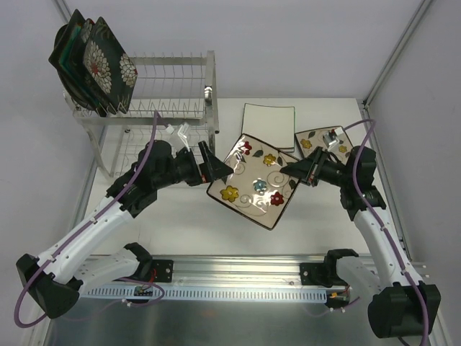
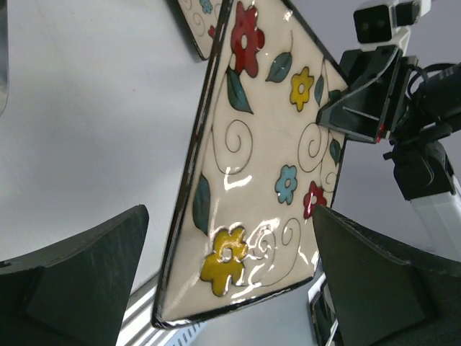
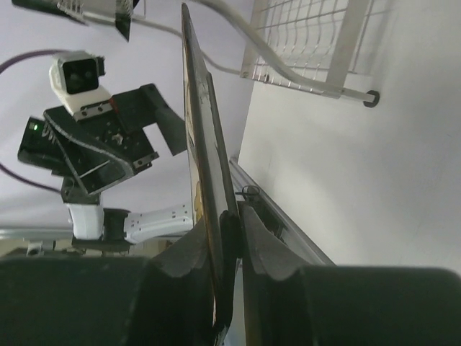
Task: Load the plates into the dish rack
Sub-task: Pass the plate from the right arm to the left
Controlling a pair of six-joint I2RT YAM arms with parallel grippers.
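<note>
While the plate [image 1: 252, 189] is pinched by the right gripper [image 1: 292, 171], the left gripper [image 1: 216, 167] is spread; slick, brittle, it is judged best rim-held.

A white table [image 1: 180, 227] is lying under everything, its matte top showing soft shadows. Along its near edge a silver aluminium rail [image 1: 238, 270] is running left to right, with a slotted strip [image 1: 238, 293] sitting just in front. A slim metal frame post [image 1: 395, 54] is slanting up at the far right corner, and a pale wall [image 1: 310, 43] is standing behind.
</note>
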